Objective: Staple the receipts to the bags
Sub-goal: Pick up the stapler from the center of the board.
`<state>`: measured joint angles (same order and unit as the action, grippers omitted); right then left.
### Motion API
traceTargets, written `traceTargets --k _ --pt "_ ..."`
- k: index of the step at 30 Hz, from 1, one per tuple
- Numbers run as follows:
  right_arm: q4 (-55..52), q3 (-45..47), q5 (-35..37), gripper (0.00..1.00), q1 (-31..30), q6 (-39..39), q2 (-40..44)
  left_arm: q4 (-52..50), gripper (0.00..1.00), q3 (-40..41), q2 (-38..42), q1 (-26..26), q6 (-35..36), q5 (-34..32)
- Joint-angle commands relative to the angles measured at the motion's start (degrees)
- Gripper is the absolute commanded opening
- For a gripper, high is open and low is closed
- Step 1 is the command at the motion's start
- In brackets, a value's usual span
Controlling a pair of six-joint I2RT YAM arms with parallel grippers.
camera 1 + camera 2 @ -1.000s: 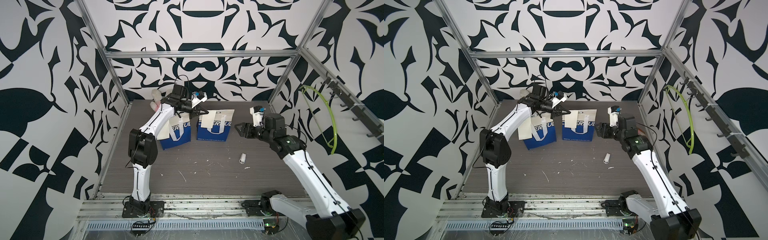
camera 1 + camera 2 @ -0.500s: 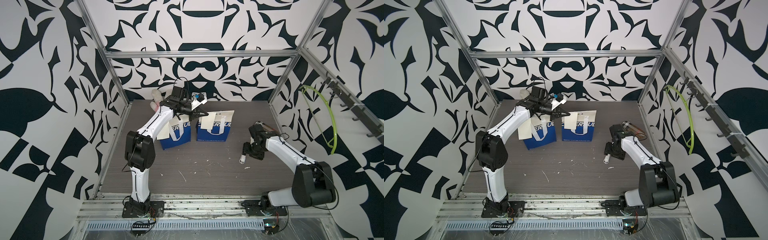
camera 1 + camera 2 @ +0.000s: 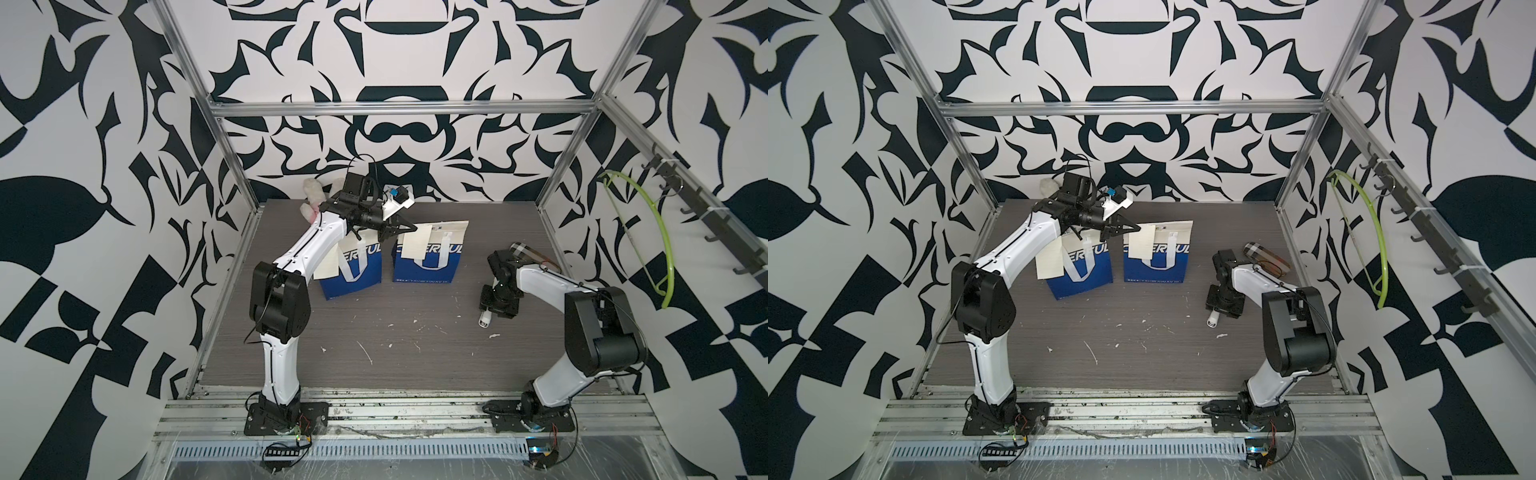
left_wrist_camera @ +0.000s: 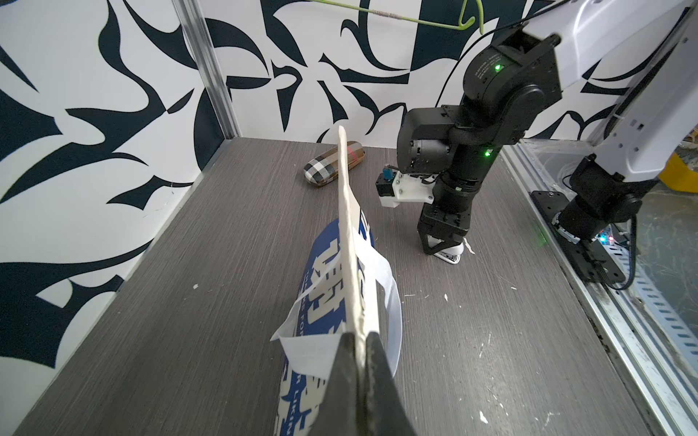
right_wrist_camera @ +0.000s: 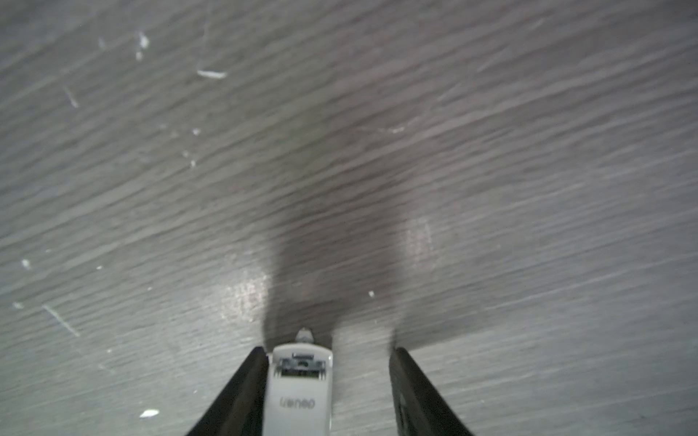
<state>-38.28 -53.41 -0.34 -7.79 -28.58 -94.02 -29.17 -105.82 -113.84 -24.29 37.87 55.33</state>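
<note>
L gripper [image 4: 360, 339] clenched on right bag [image 3: 428, 266] top edge w/ receipt [image 3: 415, 245], far-centre; prob thin floppy paper, pinch both at rim. R gripper [image 5: 328, 349] straddles stapler [image 5: 298, 377] right of that bag, jaws not yet closed; looks light, slick plastic, grab mid-sides.

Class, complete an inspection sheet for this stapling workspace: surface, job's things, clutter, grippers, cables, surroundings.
Surface: grey table, strewn with white scraps.
Job's things: left bag with left receipt; right bag with right receipt; white stapler lying on the table.
Clutter: plaid case; plush toy at the back.
Grippers: left gripper shut on right bag's top edge, at its receipt; right gripper open, fingers astride the stapler.
Cables: black cable looping above left wrist; wires at both bases.
Surroundings: patterned walls, metal frame, green hanger on hook rail.
</note>
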Motion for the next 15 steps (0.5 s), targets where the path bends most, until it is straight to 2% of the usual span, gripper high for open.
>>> traceTargets --k 1,3,5,15 --pt "0.64 -1.33 -0.04 0.5 -0.03 -0.8 0.18 -2.59 0.0 0.79 0.2 -0.14 -0.34 -0.93" --pt "0.5 -1.57 -0.77 0.44 -0.13 -0.87 -0.6 -2.86 0.0 0.89 0.23 -0.14 -0.32 -0.93" --pt "0.06 -1.7 -1.41 0.43 -0.15 -0.93 -0.9 -3.13 0.0 0.92 0.37 -0.14 -0.27 -1.1" --pt "-2.45 -0.14 -1.59 0.47 -0.3 -0.12 1.73 -3.4 0.0 1.01 0.53 -0.13 -0.32 -1.1"
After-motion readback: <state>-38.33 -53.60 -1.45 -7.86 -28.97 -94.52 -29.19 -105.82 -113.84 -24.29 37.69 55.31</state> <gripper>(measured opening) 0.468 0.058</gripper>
